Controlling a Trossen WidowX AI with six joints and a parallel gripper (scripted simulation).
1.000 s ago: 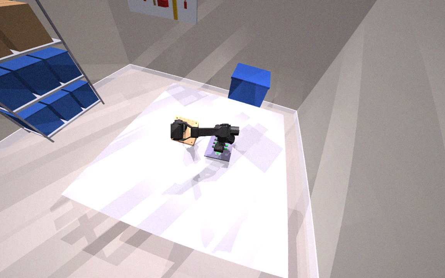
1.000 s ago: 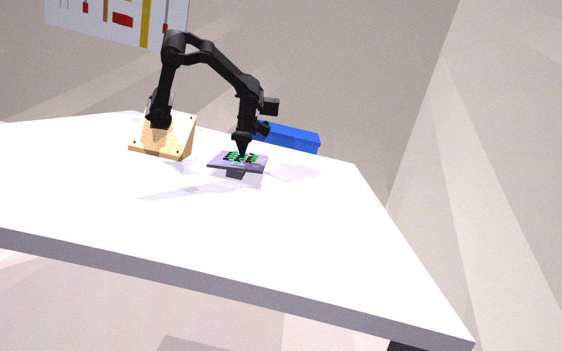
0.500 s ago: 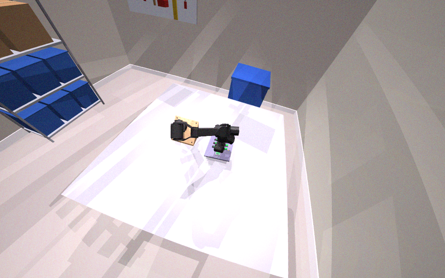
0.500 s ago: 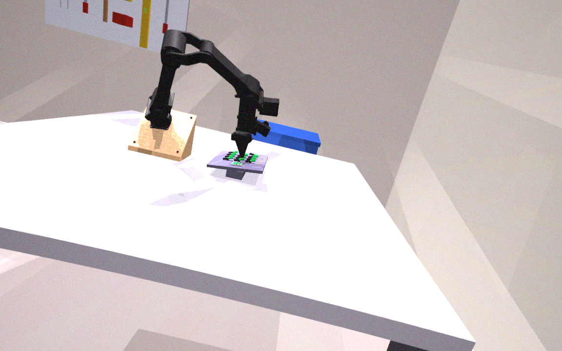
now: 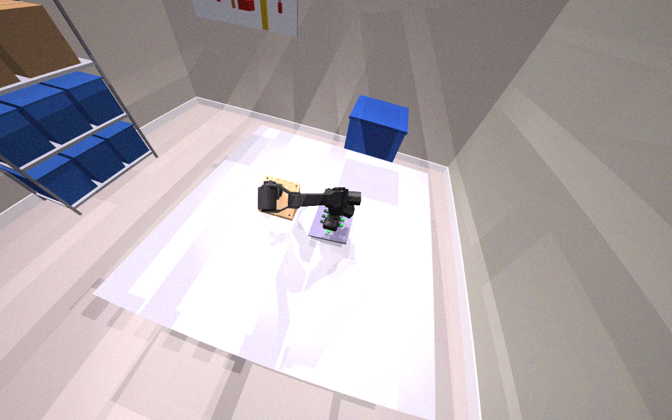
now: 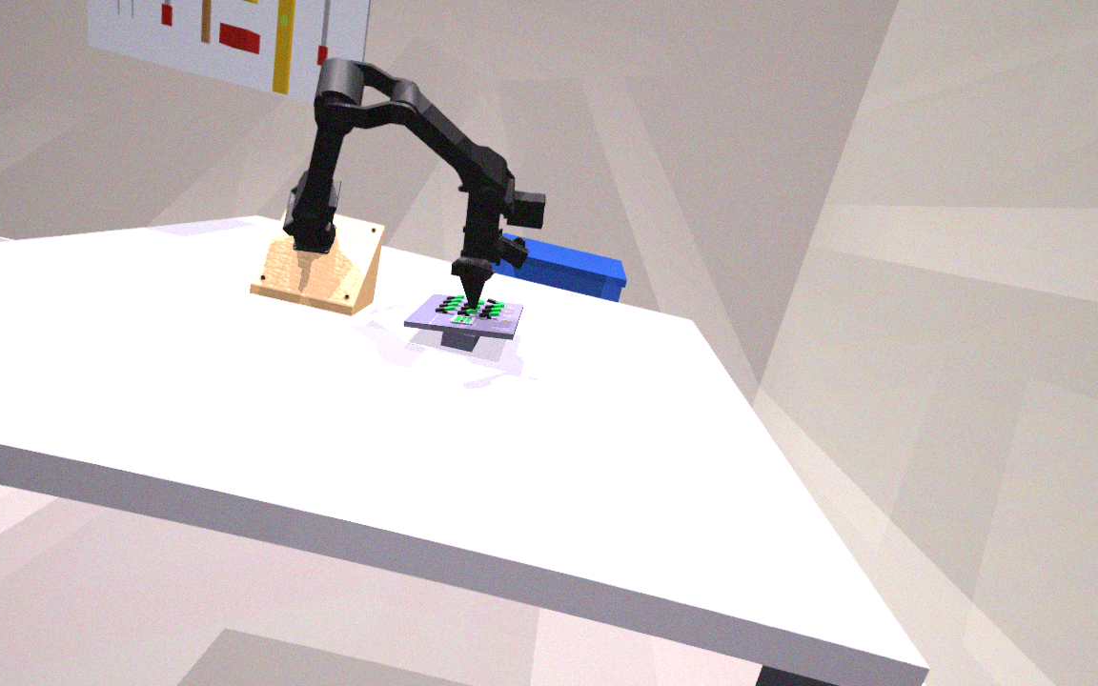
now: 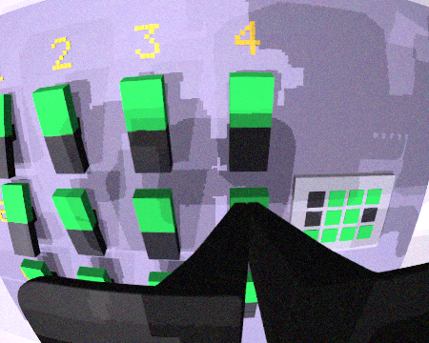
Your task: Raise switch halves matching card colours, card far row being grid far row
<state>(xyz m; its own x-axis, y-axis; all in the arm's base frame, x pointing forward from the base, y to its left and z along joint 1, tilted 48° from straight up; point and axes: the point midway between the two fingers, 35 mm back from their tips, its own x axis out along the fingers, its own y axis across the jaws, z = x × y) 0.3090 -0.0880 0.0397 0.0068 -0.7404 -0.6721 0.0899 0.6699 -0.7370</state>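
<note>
While the card [image 7: 342, 211] sits just right of the grid on the lilac panel [image 7: 342, 57], the count is far from settled. The card shows dark grey at its far-left square, dark grey at both ends of its middle row, and green in every other square that shows; part of its near row is hidden behind the jaws. On the switches [image 7: 145, 121] next to it, the far row under the yellow numbers one to four reads mostly green-up, though which half is raised on each is hard to call from this angle. So, by my judgement, at least the switch in the second row, column four [image 7: 249, 196], nearest the card, is the one in hand, and the far-left ones may remain to check.

The gripper [image 7: 248, 212] has its jaws pressed fully together, holding nothing, forming one blunt point right over that switch's green half. From the exterior view the arm arches up from its wooden base [image 6: 314, 272] on the bench [image 6: 365, 477] and drops near-vertical onto the panel, tip at or just above the switches.
</note>
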